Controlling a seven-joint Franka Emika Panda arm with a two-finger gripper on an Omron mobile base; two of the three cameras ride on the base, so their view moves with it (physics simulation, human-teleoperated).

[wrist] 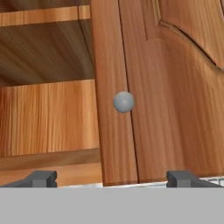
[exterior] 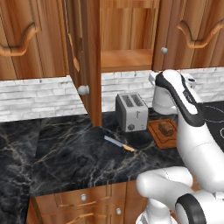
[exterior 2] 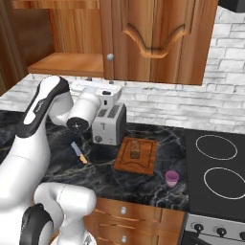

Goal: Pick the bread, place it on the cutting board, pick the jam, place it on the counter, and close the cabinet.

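The bread [exterior 2: 135,149] lies on the cutting board [exterior 2: 143,165], which rests on the counter [exterior 2: 100,165] to the right of the toaster. In the left base view the cutting board [exterior: 158,139] is partly behind my arm. The jam [exterior 2: 172,178] stands on the counter near its front edge, right of the board. The cabinet [exterior: 127,57] has its left door [exterior: 83,65] swung out wide; the right door [exterior 2: 153,38] is closed. My gripper [wrist: 112,179] is open and empty, raised above the toaster and facing the closed door's knob [wrist: 124,101].
A silver toaster [exterior: 131,111] stands against the brick wall under the open cabinet. A knife [exterior: 119,143] with an orange handle lies on the counter [exterior: 78,153] in front of it. A black stovetop [exterior 2: 217,167] is at the right. Drawers [exterior: 83,197] run below the counter.
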